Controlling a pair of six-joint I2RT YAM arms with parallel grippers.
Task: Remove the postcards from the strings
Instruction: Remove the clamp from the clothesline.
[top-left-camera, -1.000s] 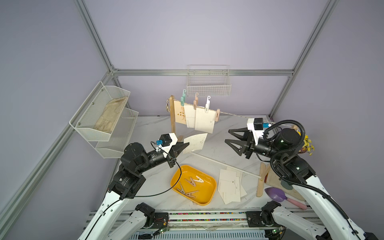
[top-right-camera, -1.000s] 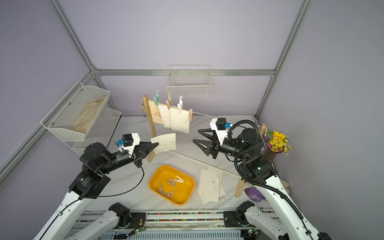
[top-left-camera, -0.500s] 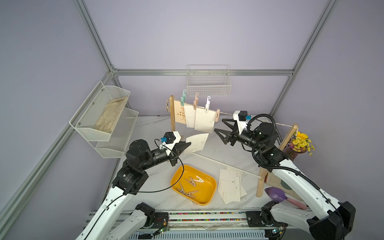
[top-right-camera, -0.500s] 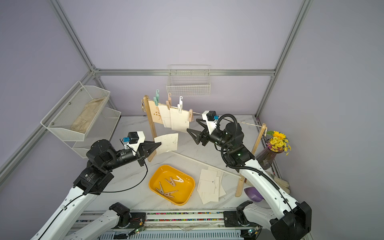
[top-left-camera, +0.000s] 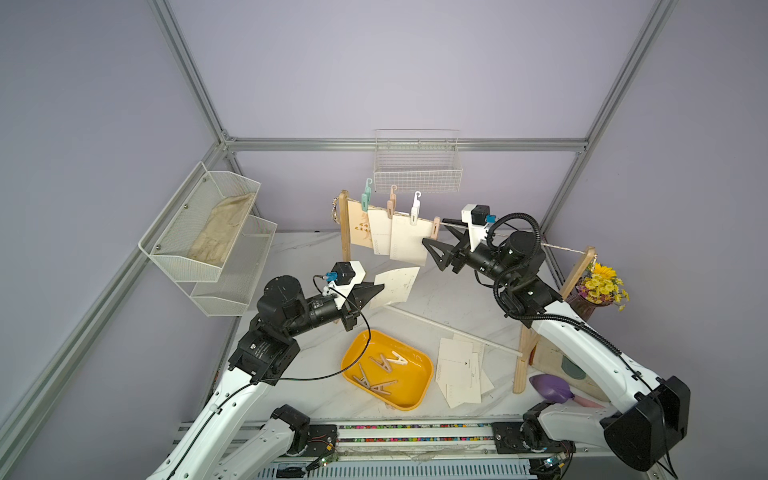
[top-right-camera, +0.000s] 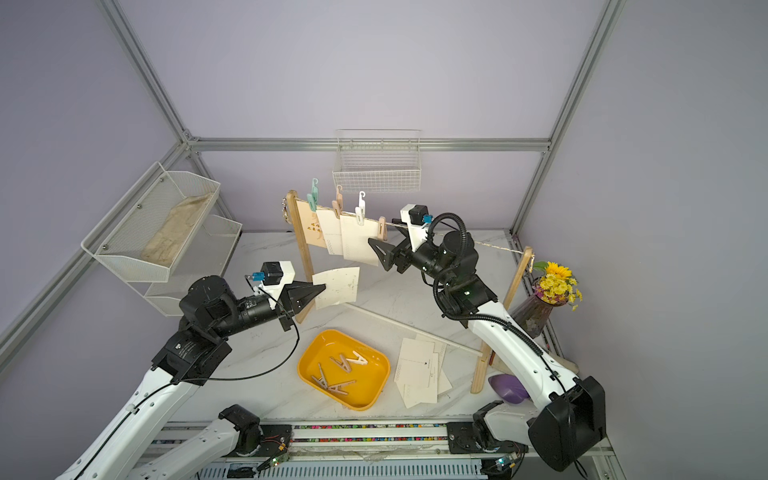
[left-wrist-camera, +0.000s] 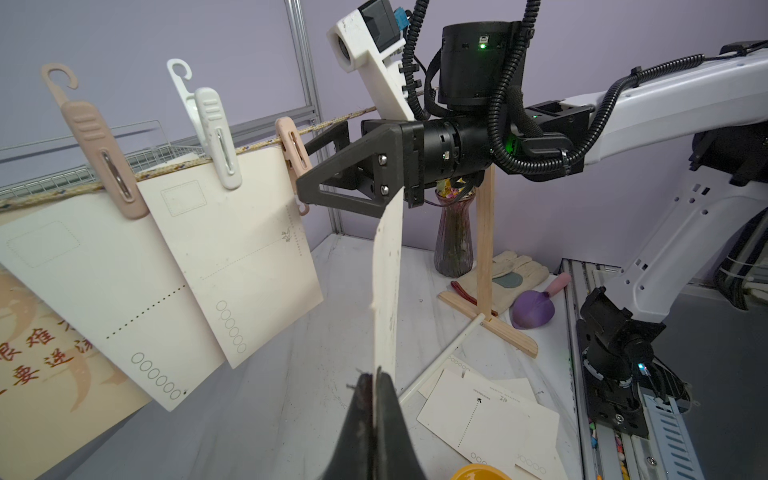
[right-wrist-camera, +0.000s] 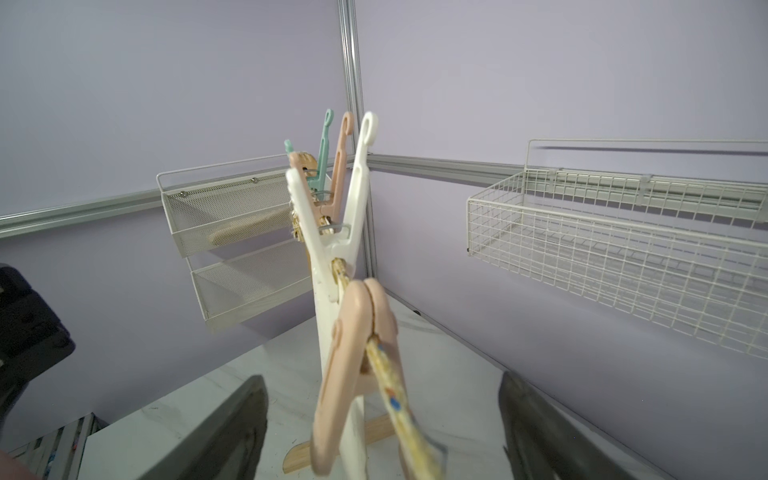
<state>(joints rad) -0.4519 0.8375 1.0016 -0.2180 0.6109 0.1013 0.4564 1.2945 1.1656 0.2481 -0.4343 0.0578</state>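
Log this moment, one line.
left fingers: shut on loose postcard | right fingers: open, facing endmost pink clothespin on string | hanging: three postcards | postcard pile: on table

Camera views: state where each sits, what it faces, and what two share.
Both top views: high behind the arms, looking down on the table; both arms show, the left gripper shut on a postcard.
Left wrist: on the left arm, facing the string; its shut fingertips show.
Right wrist: on the right arm, looking along the string; the open right gripper frames a pink clothespin.
Shared: both wrist views show the white clothespin.
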